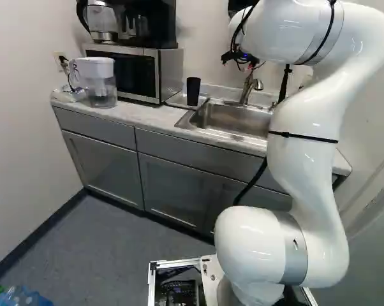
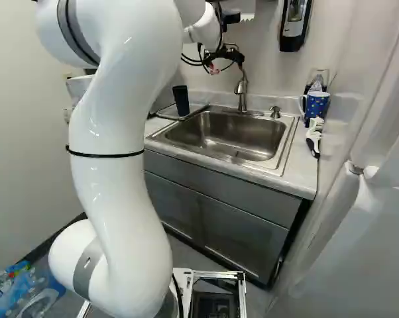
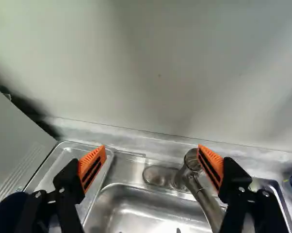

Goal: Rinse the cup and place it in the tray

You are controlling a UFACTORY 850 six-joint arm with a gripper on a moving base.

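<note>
1. Upright, a black cup [image 1: 193,92] stands in the metal tray [image 3: 63,158], near its front corner on the sink's [image 2: 242,142] side.
2. Fingers spread apart, the gripper [image 1: 241,58] hovers above the sink's rear edge, by the faucet [image 2: 241,93].
3. A patterned blue mug [image 2: 316,106] sits near the countertop's [image 2: 299,173] back right corner.

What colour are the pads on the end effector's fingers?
The end effector has orange pads with dark slots; they show best in the wrist view.
</note>
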